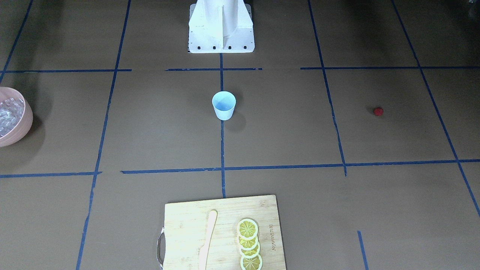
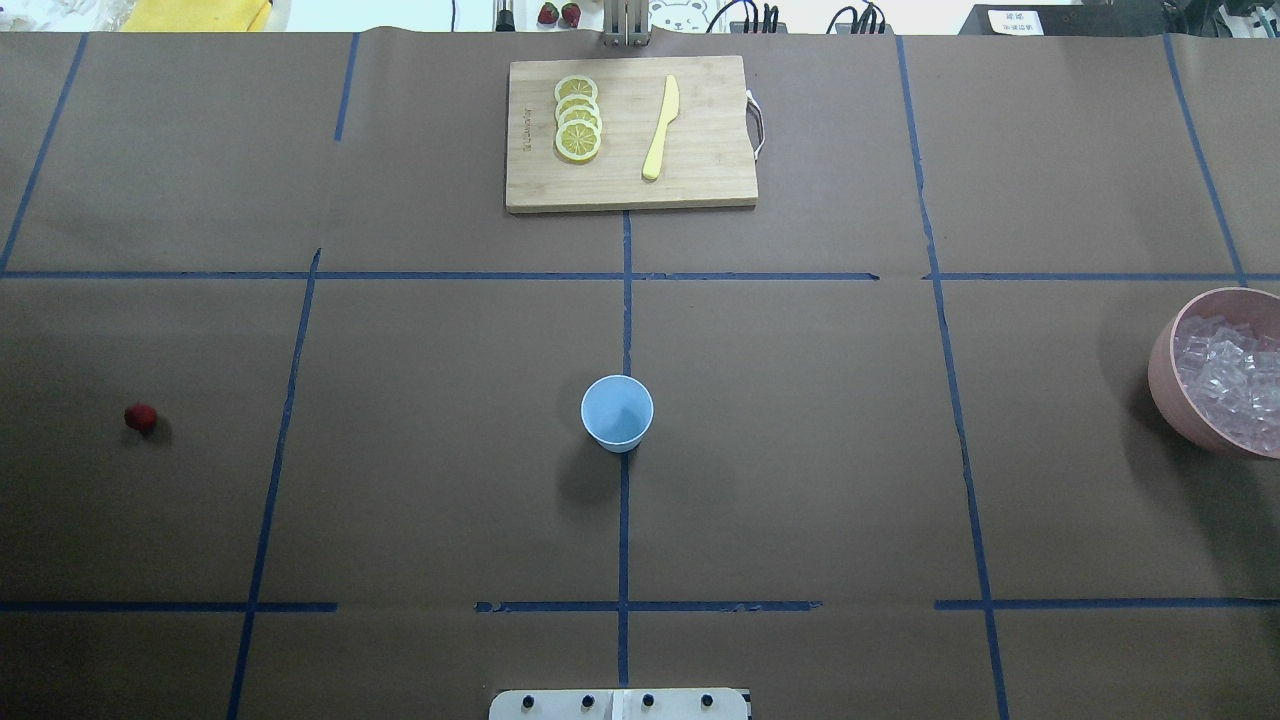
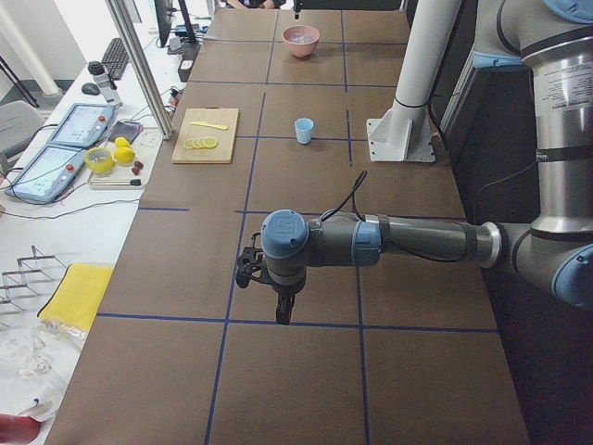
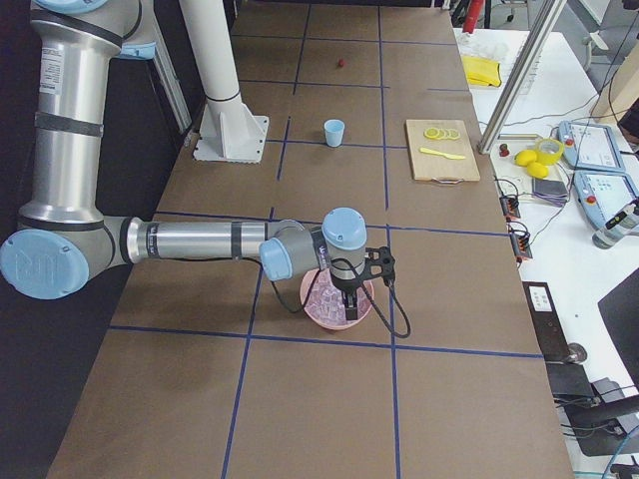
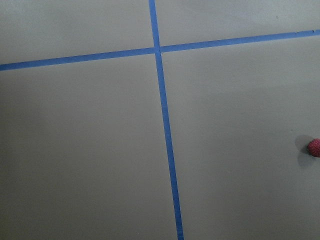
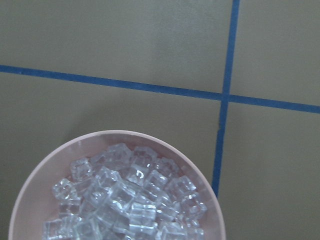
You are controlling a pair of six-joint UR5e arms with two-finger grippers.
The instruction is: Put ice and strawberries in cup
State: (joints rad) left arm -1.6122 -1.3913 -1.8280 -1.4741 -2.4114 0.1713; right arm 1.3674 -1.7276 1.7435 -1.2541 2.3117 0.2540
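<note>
The pale blue cup [image 2: 617, 412] stands upright and empty at the table's middle; it also shows in the front view [image 1: 224, 105]. The red strawberry [image 2: 140, 417] lies alone on the table's left side, at the right edge of the left wrist view [image 5: 314, 147]. The ice [image 2: 1230, 380] fills a pink bowl [image 2: 1162, 390] at the right edge and shows close below the right wrist camera [image 6: 130, 200]. My left gripper [image 3: 282, 311] points down near the strawberry's area. My right gripper [image 4: 349, 297] hangs over the ice bowl. I cannot tell whether either gripper is open or shut.
A wooden cutting board [image 2: 700, 170] at the far middle carries several lemon slices [image 2: 578, 118] and a yellow knife [image 2: 661, 128]. The robot's white base [image 1: 221, 26] stands at the near middle. Blue tape lines cross the brown table.
</note>
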